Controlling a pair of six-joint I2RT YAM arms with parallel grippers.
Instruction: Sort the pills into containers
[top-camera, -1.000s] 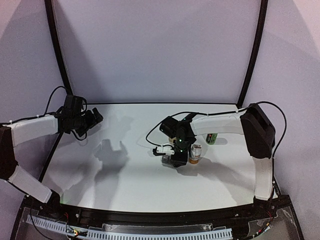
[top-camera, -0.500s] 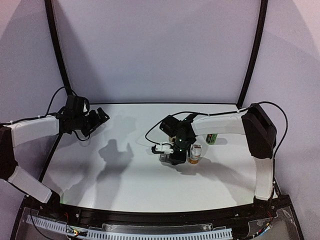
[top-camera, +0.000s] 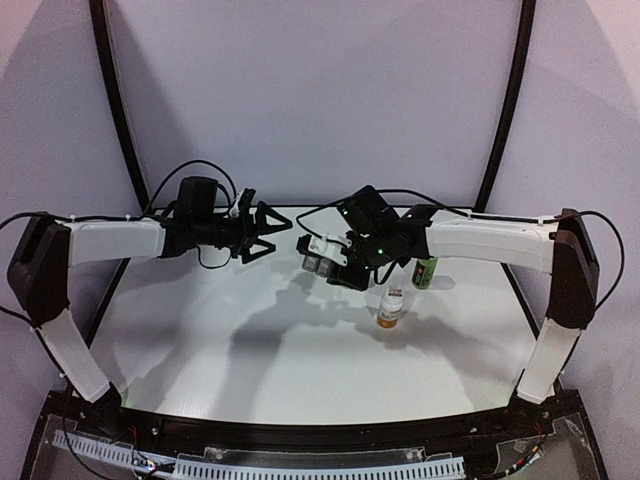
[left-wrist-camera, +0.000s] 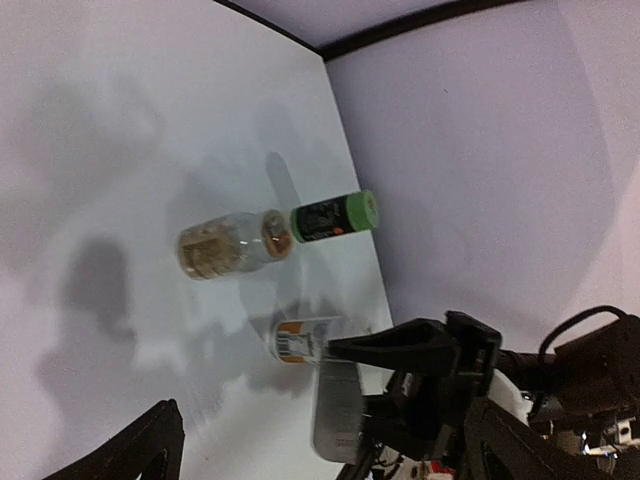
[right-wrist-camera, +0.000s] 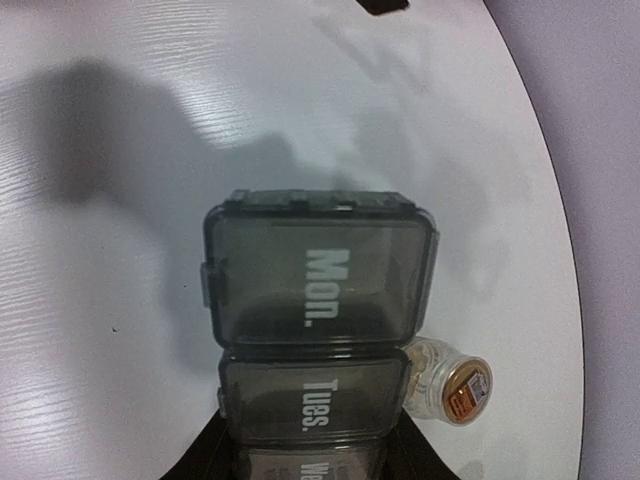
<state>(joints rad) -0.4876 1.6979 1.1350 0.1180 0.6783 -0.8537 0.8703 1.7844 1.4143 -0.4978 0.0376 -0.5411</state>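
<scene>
My right gripper (top-camera: 335, 262) is shut on the grey containers strip (top-camera: 318, 258) and holds it in the air above the table's back middle. In the right wrist view the strip (right-wrist-camera: 320, 280) fills the centre with its lids closed, marked "Mon." and "Tues."; the gripper (right-wrist-camera: 312, 458) clamps its near end. My left gripper (top-camera: 268, 232) is open and empty, level with the strip and just left of it. In the left wrist view the strip (left-wrist-camera: 338, 405) hangs beyond my spread left fingers (left-wrist-camera: 150, 450). No loose pills show.
A clear pill bottle with an orange label (top-camera: 389, 310) stands right of centre, also seen below the strip (right-wrist-camera: 450, 385) and from the left (left-wrist-camera: 225, 245). A green bottle (top-camera: 425, 272) stands behind it (left-wrist-camera: 335, 217). Another orange-labelled clear bottle (left-wrist-camera: 300, 340) shows beside the strip.
My right gripper has lifted the strip off the table and carried it back and left, away from the clear bottle. My left arm has swung from the far left to the centre, towards the strip.
</scene>
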